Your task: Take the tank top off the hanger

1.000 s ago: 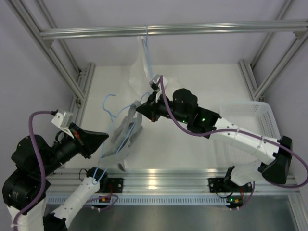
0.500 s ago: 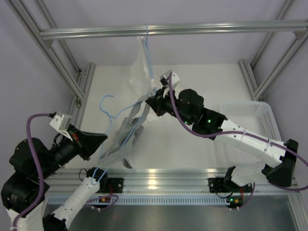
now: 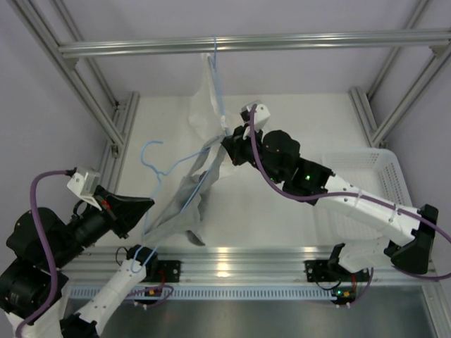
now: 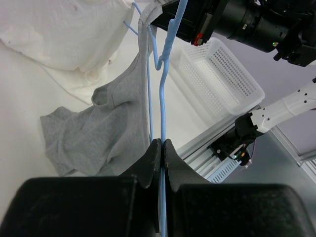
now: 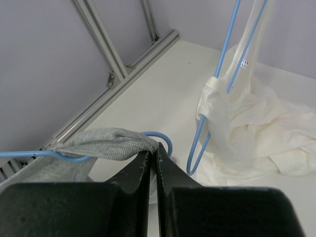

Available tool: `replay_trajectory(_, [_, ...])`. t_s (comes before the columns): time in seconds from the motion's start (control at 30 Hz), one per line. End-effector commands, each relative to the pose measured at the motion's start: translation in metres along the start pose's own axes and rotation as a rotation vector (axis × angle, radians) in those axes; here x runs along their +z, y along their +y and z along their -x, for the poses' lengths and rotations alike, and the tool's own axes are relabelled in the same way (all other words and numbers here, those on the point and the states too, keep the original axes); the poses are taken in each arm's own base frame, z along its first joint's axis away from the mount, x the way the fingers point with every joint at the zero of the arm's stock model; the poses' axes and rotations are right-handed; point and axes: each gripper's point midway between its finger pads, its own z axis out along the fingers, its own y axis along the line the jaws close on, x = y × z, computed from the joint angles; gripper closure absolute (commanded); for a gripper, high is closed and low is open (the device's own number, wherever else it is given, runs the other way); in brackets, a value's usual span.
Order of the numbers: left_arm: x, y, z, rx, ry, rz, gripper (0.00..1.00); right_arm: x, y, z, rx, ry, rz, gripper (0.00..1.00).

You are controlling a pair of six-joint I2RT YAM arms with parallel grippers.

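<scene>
The grey tank top [image 3: 184,208] hangs stretched along the light-blue hanger [image 3: 146,149] above the table's near left. My left gripper [image 3: 149,203] is shut on the hanger's wire [image 4: 163,98], with the tank top [image 4: 98,133] drooping beside it. My right gripper [image 3: 224,144] is shut on the tank top's narrow strap [image 5: 103,143], right at the hanger's rounded end [image 5: 163,137]. The strap is pulled taut toward the far right.
A larger white garment [image 3: 204,105] hangs on a second blue hanger [image 3: 217,77] from the overhead rail [image 3: 246,44], close behind my right gripper; it also shows in the right wrist view [image 5: 247,138]. A white mesh basket [image 3: 366,176] stands at the right.
My right gripper has moved up and away to the far right with the strap. My left gripper has held the hanger almost in place at the near left. The tank top has stretched out longer.
</scene>
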Motion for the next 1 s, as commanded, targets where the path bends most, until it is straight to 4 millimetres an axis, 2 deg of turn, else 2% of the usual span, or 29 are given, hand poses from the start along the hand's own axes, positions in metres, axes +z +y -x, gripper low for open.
replay_trajectory(0.0, [-0.016, -0.007, 0.010, 0.033, -0.056, -0.005, 1.00, -0.015, 0.004, 0.032, 0.020, -0.064, 0.012, 1.00])
replay_trajectory(0.23, [-0.025, -0.002, 0.001, 0.044, -0.049, 0.016, 1.00, -0.029, 0.014, 0.046, 0.032, -0.085, 0.078, 1.00])
replay_trajectory(0.47, [-0.029, -0.014, 0.002, 0.059, -0.049, -0.050, 1.00, -0.035, -0.004, 0.046, 0.002, -0.070, 0.002, 1.00])
replay_trajectory(0.97, [-0.030, -0.031, 0.000, 0.085, -0.045, -0.163, 1.00, -0.043, -0.022, 0.044, -0.013, -0.043, -0.041, 1.00])
